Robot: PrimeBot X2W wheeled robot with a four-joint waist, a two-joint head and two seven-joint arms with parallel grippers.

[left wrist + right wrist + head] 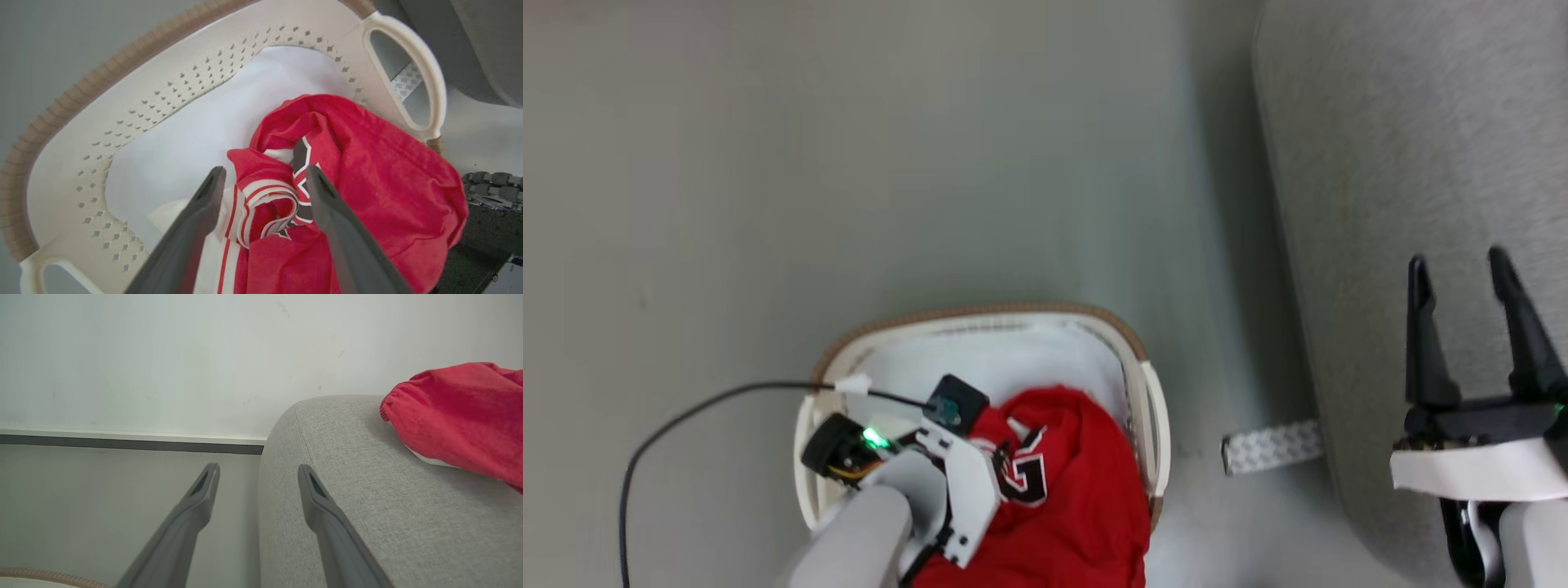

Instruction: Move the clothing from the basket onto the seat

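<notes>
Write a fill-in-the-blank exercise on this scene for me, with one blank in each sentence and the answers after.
1. The jersey in the basket is ____ in colour.
2. Beneath it lies a plain ____ cloth.
3. The left gripper, over the jersey, is ____, not shut.
4. The right gripper, open by the sofa, holds ____.
Missing words: red; white; open; nothing.

Jersey: red cloth, soft, matt, creased; trim stripes white, number print blk/wht, flat finish.
White cloth: plain, smooth, matt.
Basket: cream-white plastic, perforated, slight sheen; rim brown, woven-look, ribbed.
Sofa: lt-grey fabric, coarse weave, matt.
Left gripper fingers: dk grey, smooth, matt.
Floor: grey, smooth, matt.
</notes>
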